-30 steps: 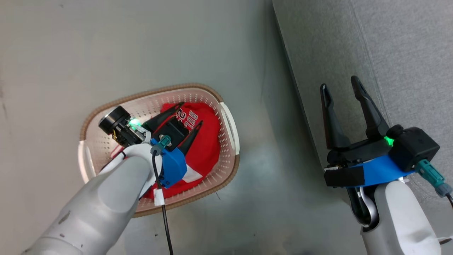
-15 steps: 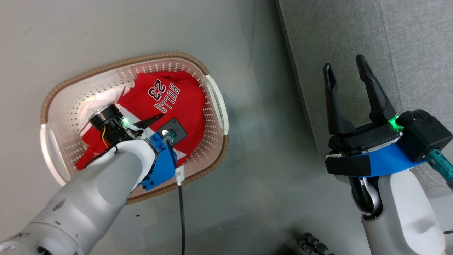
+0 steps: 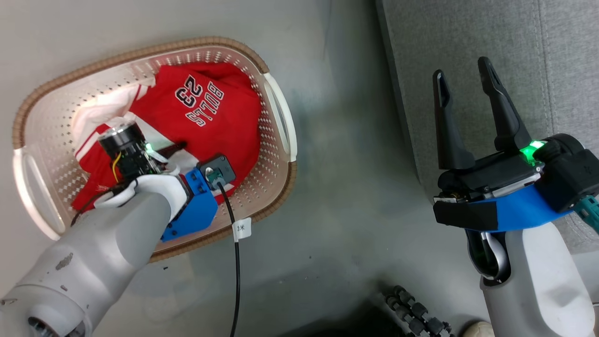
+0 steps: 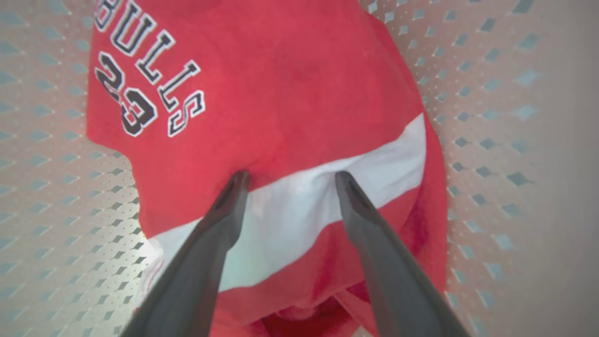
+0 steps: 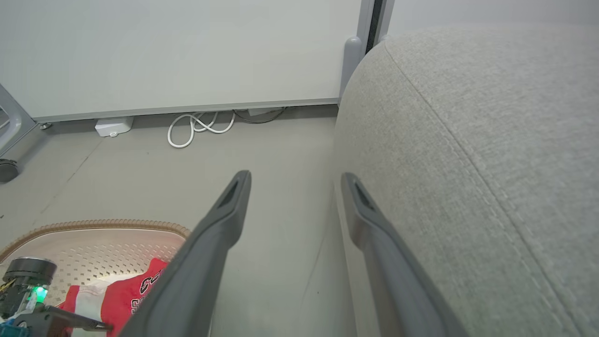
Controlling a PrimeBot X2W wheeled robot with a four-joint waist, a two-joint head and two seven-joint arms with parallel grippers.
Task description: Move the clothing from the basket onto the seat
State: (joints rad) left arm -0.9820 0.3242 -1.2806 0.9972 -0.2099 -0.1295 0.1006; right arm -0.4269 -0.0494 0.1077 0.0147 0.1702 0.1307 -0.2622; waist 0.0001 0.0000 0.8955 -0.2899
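Note:
The cream basket (image 3: 140, 50) stands on the grey floor at the left of the head view. In it lies the red clothing (image 3: 210, 107), its "BULLS 23" jersey on top, with white panels. My left gripper (image 4: 291, 180) is down inside the basket and open. Both fingertips (image 4: 239, 180) press on a white stripe of the clothing (image 4: 299, 206), with nothing clamped between them. My right gripper (image 3: 463, 77) hangs open and empty over the left edge of the grey seat (image 3: 468, 37). The right wrist view shows the seat (image 5: 468, 140) on its right.
A black cable (image 3: 236, 262) runs from my left wrist over the basket's near rim. A black ribbed part (image 3: 412, 309) lies on the floor at the bottom. A white cable coil (image 5: 201, 126) and a white box (image 5: 113, 126) lie by the far wall.
The head camera has shifted, so the basket sits higher and further left in the picture. My left gripper has sunk towards the basket's near side, uncovering the jersey lettering. The right gripper stays open.

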